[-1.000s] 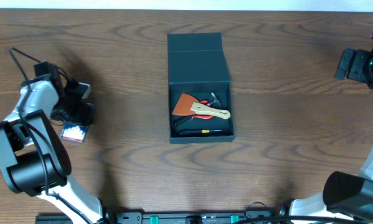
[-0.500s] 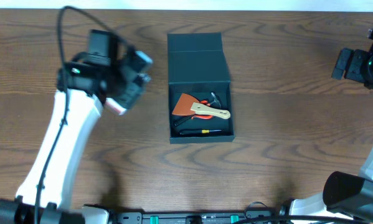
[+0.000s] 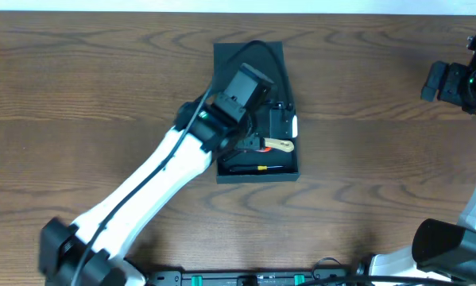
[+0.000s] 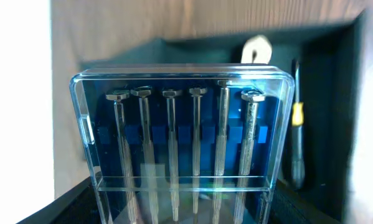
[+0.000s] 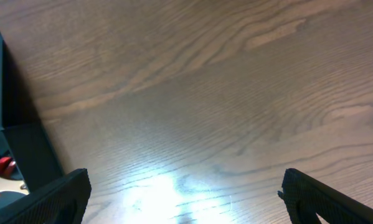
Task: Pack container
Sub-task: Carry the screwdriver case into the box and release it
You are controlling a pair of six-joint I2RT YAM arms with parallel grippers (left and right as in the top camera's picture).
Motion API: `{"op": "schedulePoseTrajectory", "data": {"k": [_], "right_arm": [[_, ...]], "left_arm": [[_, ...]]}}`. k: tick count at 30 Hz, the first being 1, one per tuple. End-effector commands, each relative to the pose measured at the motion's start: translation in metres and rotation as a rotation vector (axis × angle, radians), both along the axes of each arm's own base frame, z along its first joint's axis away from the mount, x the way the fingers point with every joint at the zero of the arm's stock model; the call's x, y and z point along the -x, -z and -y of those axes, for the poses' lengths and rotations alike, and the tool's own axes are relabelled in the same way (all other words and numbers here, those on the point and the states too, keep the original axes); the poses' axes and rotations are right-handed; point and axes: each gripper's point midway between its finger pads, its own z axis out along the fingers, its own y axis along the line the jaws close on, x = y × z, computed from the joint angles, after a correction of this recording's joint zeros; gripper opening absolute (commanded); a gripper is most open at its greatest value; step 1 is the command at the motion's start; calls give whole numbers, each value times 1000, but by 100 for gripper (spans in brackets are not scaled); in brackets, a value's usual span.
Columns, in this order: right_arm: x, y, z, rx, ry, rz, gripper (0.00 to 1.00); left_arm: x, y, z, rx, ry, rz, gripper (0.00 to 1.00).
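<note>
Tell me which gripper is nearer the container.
Left. The left gripper hangs over the container, above its open compartment, holding the blue bit case; the right gripper sits far off to the container's right.

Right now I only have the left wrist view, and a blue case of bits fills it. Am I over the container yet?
Observer: Yes. Overhead, the left gripper holds the bit case above the container's open compartment, toward its back.
Operator: Is the lid in my way?
Observer: No, the lid flap is open, folded back behind the compartment.
Operator: And the right arm?
Observer: The right gripper sits at the far right of the table, apart from the container, jaws open and empty.
</note>
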Motion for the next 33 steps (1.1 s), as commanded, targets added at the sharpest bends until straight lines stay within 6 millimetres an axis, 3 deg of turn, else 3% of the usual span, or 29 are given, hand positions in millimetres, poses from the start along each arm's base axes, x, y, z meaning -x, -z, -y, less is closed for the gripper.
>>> {"op": "schedulePoseTrajectory", "data": {"k": [1, 8, 17, 18, 20, 23, 25, 28, 33], "right_arm": [[1, 3, 0, -9, -2, -8, 99], [1, 3, 0, -9, -2, -8, 99], [1, 3, 0, -9, -2, -8, 99], [1, 3, 0, -8, -2, -8, 99], [1, 3, 0, -8, -2, -8, 99], [1, 2, 0, -8, -2, -7, 99], [1, 3, 0, -8, -2, -8, 99], [1, 2, 0, -8, -2, -7, 99], [0, 2, 1, -6, -2, -2, 99]], "left_arm": [[-11, 36, -3, -86, 25, -39, 6], [-19, 90, -4, -155, 14, -130, 6], [-25, 129, -16, -166, -14, -231, 6], [-25, 130, -17, -165, -16, -237, 11], [-26, 131, -18, -167, -20, -239, 38], [-27, 129, -18, -163, -20, -233, 62], [-27, 125, -17, -155, -27, -227, 71], [-31, 106, -15, -111, -75, -205, 96], [-34, 47, -13, -23, -106, -118, 98]]}}
